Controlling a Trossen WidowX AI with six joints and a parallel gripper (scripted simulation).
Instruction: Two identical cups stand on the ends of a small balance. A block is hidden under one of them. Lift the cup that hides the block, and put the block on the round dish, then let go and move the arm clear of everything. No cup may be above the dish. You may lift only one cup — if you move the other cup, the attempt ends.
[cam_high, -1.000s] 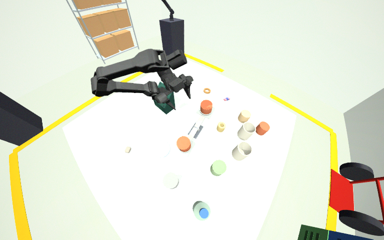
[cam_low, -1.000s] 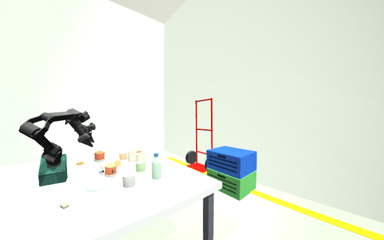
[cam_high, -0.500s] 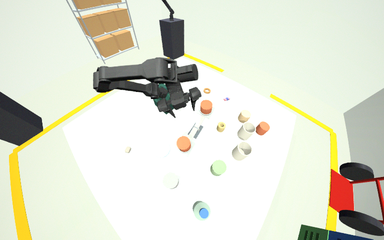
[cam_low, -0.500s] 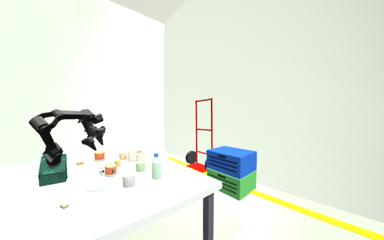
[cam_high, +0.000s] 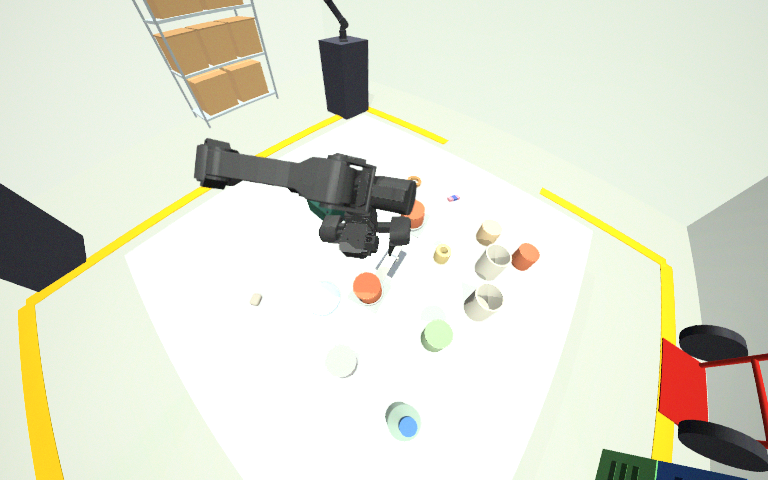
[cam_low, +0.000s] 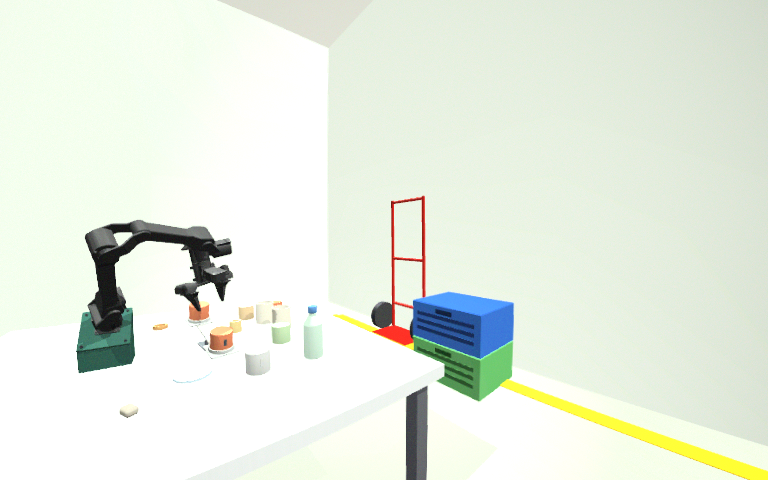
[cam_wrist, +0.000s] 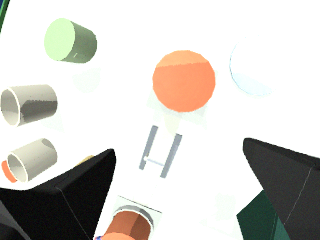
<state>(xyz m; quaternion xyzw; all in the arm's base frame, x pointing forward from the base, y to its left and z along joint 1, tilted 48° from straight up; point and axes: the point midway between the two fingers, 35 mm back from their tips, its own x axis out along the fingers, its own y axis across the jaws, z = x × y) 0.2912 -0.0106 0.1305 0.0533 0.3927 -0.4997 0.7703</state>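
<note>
One orange cup (cam_high: 367, 288) (cam_low: 220, 339) (cam_wrist: 184, 82) stands on the near end of the balance (cam_wrist: 172, 156). The other orange cup (cam_high: 416, 215) (cam_low: 198, 311) (cam_wrist: 131, 224) stands on its far end, partly covered by the arm in the top view. No block is visible; the cups hide what is under them. Which way the balance tips, I cannot tell. The round dish (cam_high: 325, 298) (cam_low: 192, 376) (cam_wrist: 252, 70) is pale and flat, beside the near cup, with nothing on it. My gripper (cam_low: 210, 305) (cam_wrist: 179, 150) is open and empty, pointing down above the balance, higher than both cups.
A white cup (cam_high: 341, 361) (cam_low: 257, 360), a green cup (cam_high: 437, 335) (cam_low: 280, 332) and a bottle (cam_high: 403, 418) (cam_low: 313, 339) stand to the right of the near cup. Several beige vessels and a red cup (cam_high: 525, 256) stand farther off. A small stone (cam_high: 256, 299) (cam_low: 129, 410) and an orange ring (cam_low: 160, 326) lie on the table.
</note>
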